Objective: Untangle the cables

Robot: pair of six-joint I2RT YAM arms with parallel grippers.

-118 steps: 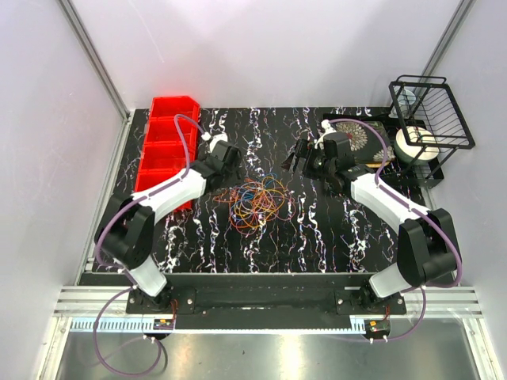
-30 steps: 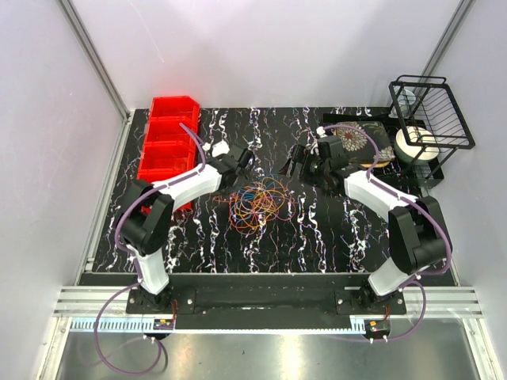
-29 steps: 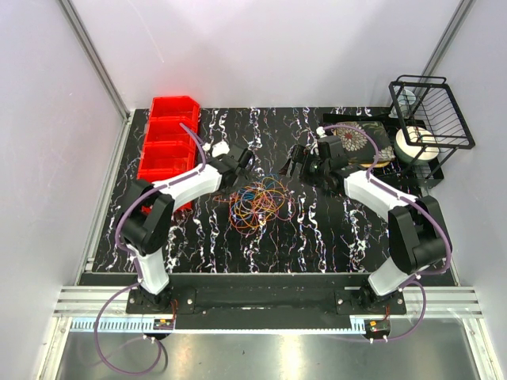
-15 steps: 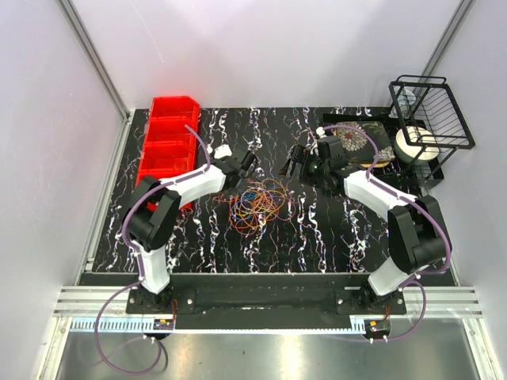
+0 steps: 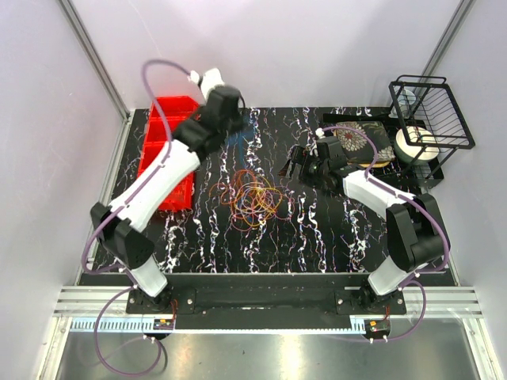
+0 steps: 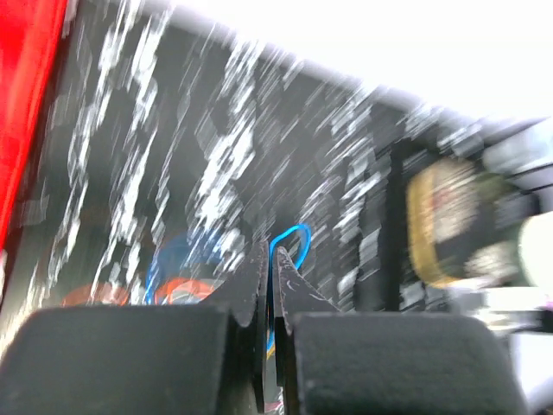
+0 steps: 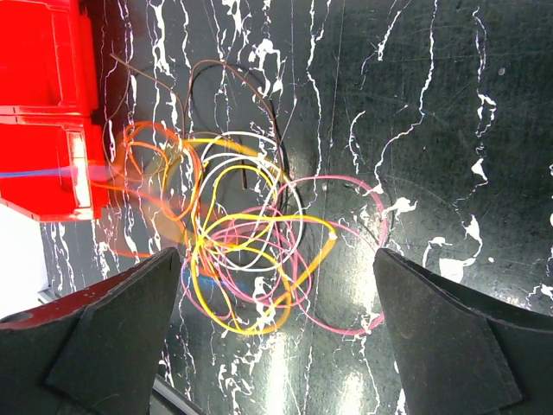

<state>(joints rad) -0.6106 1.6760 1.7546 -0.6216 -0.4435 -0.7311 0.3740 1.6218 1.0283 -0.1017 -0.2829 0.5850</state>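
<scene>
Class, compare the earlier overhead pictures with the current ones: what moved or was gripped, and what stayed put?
The left gripper closed on a blue cable at the tangle's left edge, then swung up toward the far left with it. The right gripper stayed open beside the tangle; the red bins did not move.

Left wrist view motion-blurred; blue cable (image 6: 294, 239) disappears between left gripper (image 6: 271, 256) fingers. Red bin (image 7: 39, 104) cut off at right wrist view's left edge.
</scene>
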